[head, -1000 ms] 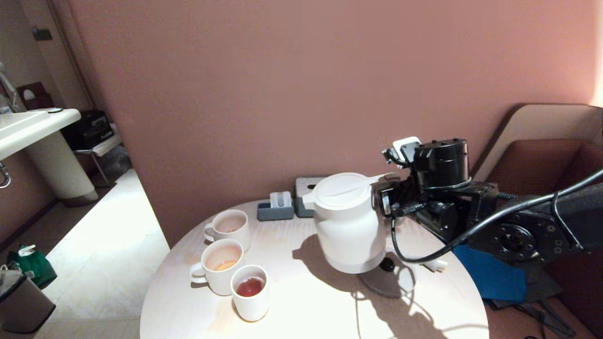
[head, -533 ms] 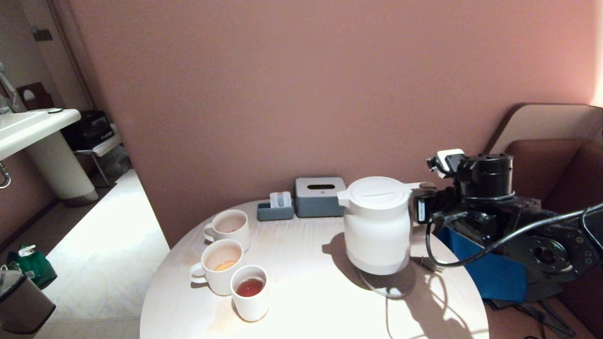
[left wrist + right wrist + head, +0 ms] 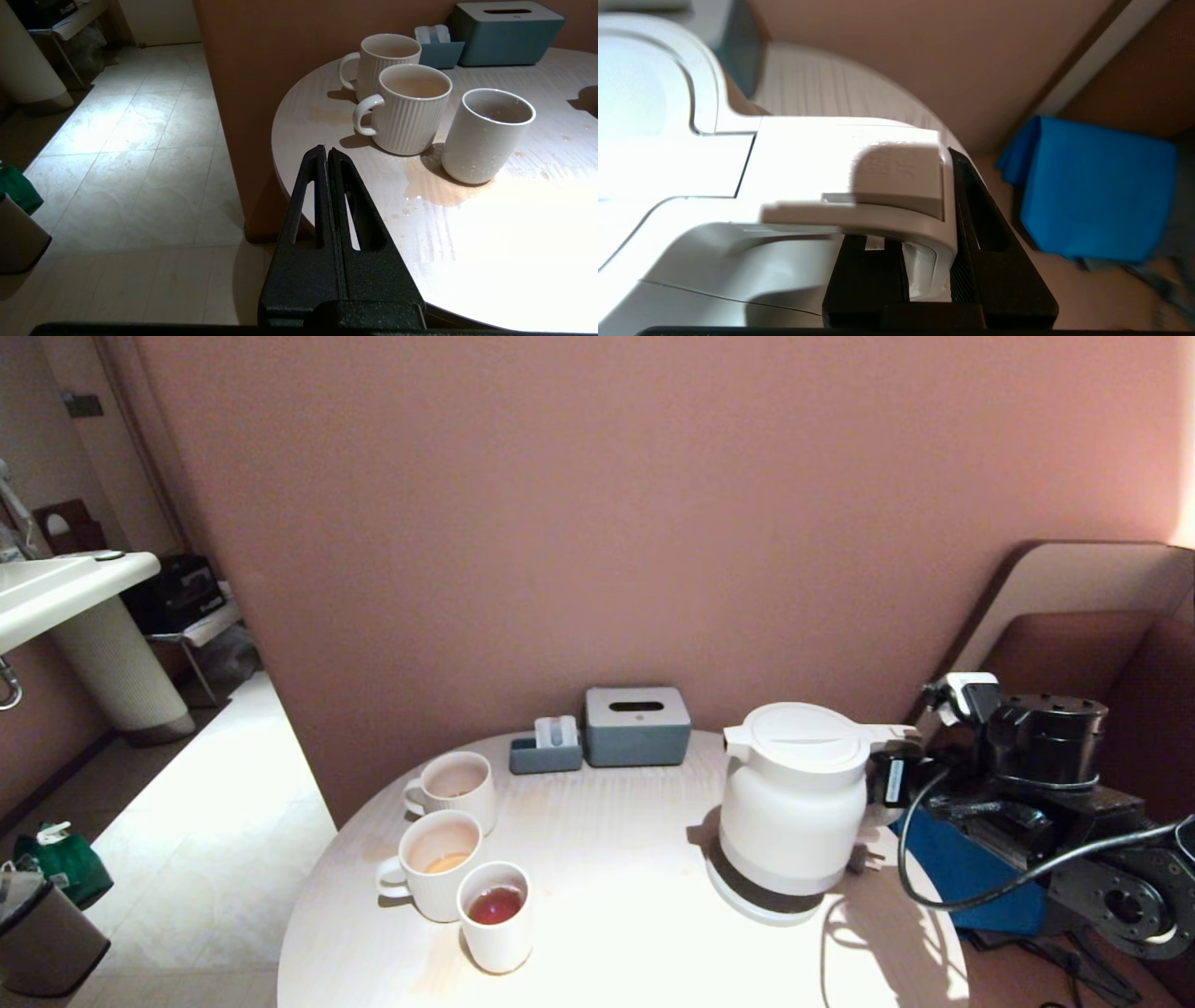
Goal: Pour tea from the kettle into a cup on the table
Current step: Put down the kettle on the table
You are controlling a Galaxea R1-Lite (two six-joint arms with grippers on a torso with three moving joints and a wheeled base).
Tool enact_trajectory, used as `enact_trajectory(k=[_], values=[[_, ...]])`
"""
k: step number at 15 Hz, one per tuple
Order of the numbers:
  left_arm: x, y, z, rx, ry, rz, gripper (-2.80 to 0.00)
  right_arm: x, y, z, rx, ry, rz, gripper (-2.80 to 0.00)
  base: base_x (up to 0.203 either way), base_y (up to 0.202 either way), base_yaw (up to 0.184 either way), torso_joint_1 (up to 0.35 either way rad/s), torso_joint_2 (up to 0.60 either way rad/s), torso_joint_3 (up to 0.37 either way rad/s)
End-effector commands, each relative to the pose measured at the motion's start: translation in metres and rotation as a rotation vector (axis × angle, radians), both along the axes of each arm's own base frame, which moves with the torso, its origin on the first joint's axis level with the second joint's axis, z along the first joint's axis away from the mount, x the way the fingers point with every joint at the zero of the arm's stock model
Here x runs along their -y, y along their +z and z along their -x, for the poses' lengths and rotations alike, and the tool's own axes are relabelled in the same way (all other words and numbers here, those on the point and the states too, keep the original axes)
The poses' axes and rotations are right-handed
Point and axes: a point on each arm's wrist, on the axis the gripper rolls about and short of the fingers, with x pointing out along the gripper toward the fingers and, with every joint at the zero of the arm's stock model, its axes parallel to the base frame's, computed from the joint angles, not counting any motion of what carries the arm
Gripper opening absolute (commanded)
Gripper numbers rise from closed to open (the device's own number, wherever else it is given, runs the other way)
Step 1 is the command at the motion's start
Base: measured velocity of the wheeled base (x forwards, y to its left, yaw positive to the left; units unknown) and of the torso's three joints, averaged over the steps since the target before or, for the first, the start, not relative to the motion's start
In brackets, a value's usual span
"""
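The right end effector [image 3: 929, 280] pinches the handle of the kettle [image 3: 794, 803], which sits over its round base [image 3: 747, 901] at the worktop's [image 3: 607, 933] right side; whether it is fully seated I cannot tell. Letting go early could tip it. The cup [image 3: 497, 915] holds tea [image 3: 495, 903], a puddle beside it. The left end effector [image 3: 327, 158] is pressed together.

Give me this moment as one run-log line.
right gripper: shut on kettle handle | kettle: upright over its base | cup: holds tea | left gripper: shut, idle, off table edge
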Motion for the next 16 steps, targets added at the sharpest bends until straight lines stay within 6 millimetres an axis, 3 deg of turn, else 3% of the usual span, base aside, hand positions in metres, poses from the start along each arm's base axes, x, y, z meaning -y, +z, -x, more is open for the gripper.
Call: enact_trajectory(k=[1,9,16], values=[[0.0,0.0,0.0,0.0,0.0,0.002,-2.8,0.005,-0.022,-0.001,-0.045,-0.018,-0.001,-2.8,0.0,0.0,0.0,0.0,0.0,0.0],[0.0,0.0,0.0,0.0,-0.001,0.0,-2.8,0.002,-0.043,0.0,-0.068,0.001,-0.007,-2.8,0.0,0.0,0.0,0.0,0.0,0.0],[0.0,0.0,0.0,0.0,0.0,0.0,-2.8,0.0,-0.049,-0.015,-0.001,0.0,-0.002,-2.8,0.0,0.0,0.0,0.0,0.0,0.0]])
